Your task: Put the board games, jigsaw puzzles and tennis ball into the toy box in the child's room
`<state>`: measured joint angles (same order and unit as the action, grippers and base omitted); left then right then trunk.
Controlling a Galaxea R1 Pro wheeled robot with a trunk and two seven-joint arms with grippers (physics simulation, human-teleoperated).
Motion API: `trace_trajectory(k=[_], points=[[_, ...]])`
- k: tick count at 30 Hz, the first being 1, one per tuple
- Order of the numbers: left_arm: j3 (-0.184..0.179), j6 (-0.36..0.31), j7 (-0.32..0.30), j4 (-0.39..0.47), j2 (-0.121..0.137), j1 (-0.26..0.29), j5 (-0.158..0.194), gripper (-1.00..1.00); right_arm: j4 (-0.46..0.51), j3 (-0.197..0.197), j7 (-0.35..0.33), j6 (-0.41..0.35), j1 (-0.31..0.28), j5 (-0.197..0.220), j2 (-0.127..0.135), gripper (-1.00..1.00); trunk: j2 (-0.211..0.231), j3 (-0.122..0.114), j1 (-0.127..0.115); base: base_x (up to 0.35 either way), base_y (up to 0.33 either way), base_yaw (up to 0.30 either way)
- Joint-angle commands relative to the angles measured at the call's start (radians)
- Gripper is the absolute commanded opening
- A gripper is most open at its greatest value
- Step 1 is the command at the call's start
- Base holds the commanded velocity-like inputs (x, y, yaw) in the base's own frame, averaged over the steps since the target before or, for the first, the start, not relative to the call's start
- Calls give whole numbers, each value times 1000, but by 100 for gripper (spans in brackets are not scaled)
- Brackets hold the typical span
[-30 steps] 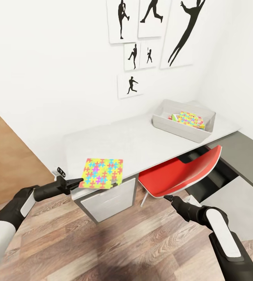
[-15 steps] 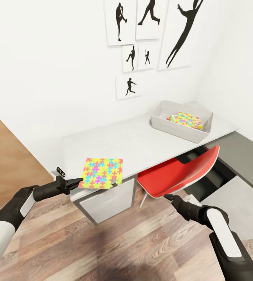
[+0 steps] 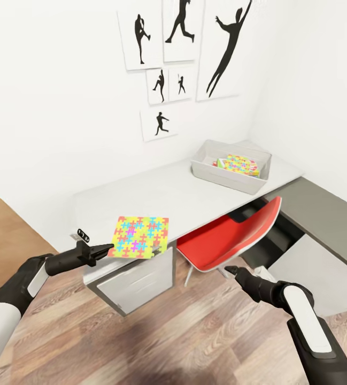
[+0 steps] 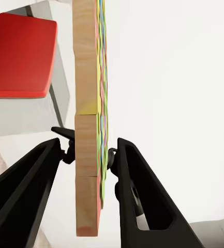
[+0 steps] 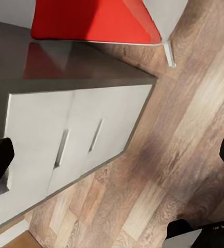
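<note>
Clearly the left gripper [image 3: 108, 248] pinches one edge of the thin multicoloured jigsaw puzzle square [image 3: 140, 236], carrying it flat toward the light grey plastic toy box [image 3: 231, 171] at two o'clock. The right gripper [image 3: 230, 270] seems spread and empty, probably spare.

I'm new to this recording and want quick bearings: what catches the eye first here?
The multicoloured jigsaw puzzle, pinched at its edge by the left gripper, hangs level in front of the pale desk. A red chair sits tucked under the desk, and the grey toy box at the far end holds another puzzle.
</note>
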<state>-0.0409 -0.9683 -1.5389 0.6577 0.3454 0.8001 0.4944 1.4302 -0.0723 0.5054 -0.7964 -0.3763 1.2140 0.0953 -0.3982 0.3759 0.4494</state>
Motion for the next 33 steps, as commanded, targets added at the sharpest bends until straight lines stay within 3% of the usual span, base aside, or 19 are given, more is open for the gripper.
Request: trace_trajectory(k=[1,7,27,33], points=[[-4,-10,-4,0,2,1,3,-100,1,0,7,-2,-1,10,0,100,-2,0,1,0,0,-197],[-3,-10,-5,0,1,1,3,-100,-1,-1,-37,-1,-1,8,1,100,-2,-5,1,0,0,-138],[-3,-10,-5,0,1,1,3,-100,11,-1,-54,-3,-1,10,1,100,-2,-6,1,0,0,-6],[-3,-10,-5,0,1,1,3,-100,16,-3,-73,-3,-1,10,1,100,-2,-6,1,0,0,-186]])
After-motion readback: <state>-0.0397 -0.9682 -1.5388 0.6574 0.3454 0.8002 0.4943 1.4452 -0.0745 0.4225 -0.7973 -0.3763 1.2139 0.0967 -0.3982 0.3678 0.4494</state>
